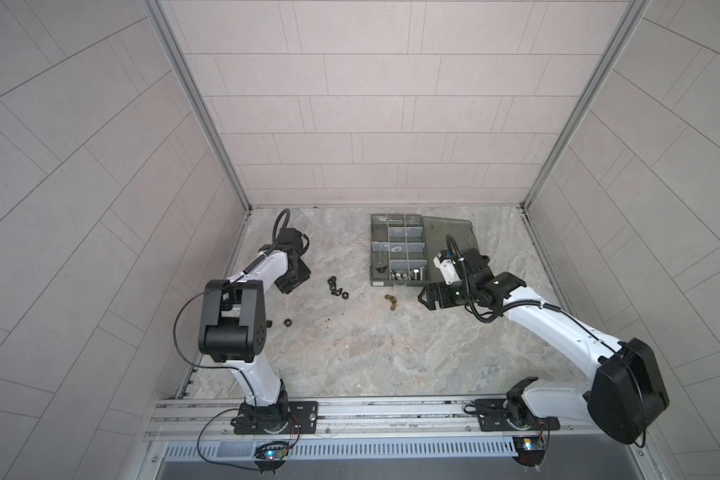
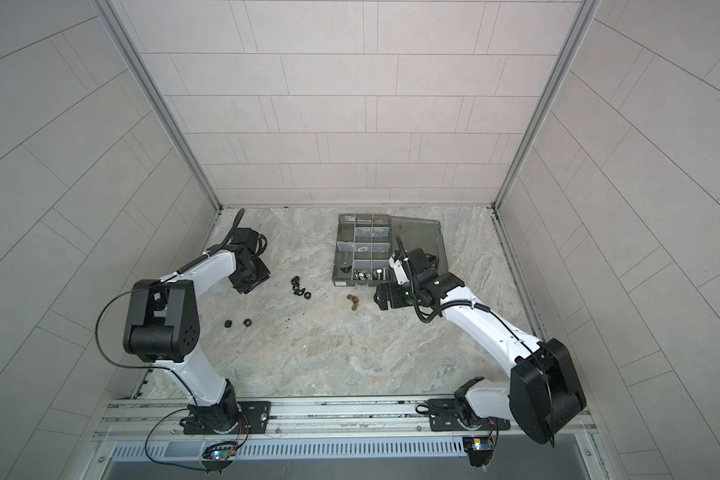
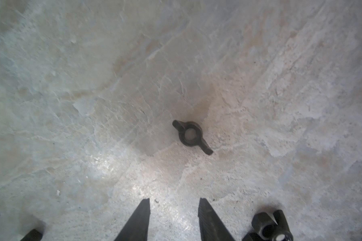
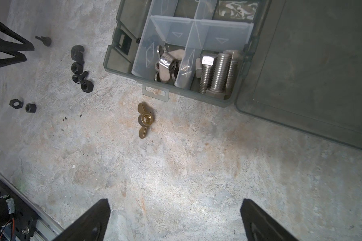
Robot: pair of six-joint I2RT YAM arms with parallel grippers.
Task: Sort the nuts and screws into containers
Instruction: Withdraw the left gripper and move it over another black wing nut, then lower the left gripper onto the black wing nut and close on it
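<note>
The smoky-grey organizer box (image 1: 377,232) (image 2: 341,232) lies open at the back of the table. Three silver screws (image 4: 217,71) (image 1: 417,274) fill one near container, and silver wing nuts (image 4: 165,62) fill the one beside it. A brass wing nut (image 4: 144,120) (image 1: 390,300) lies in front of the box. Black nuts (image 1: 337,286) (image 4: 79,68) are clustered left of it, and two more (image 2: 238,323) lie nearer the front. My left gripper (image 3: 174,200) (image 1: 292,282) is open above a black wing nut (image 3: 191,135). My right gripper (image 4: 175,203) (image 1: 427,299) is wide open and empty, near the box's front corner.
The box's hinged lid (image 1: 449,241) (image 4: 311,73) lies flat to the right of the containers, under my right wrist. Grey tiled walls close in the back and both sides. The arms' mounting rail (image 1: 391,411) runs along the front edge. More black nuts (image 3: 270,225) sit beside my left fingers.
</note>
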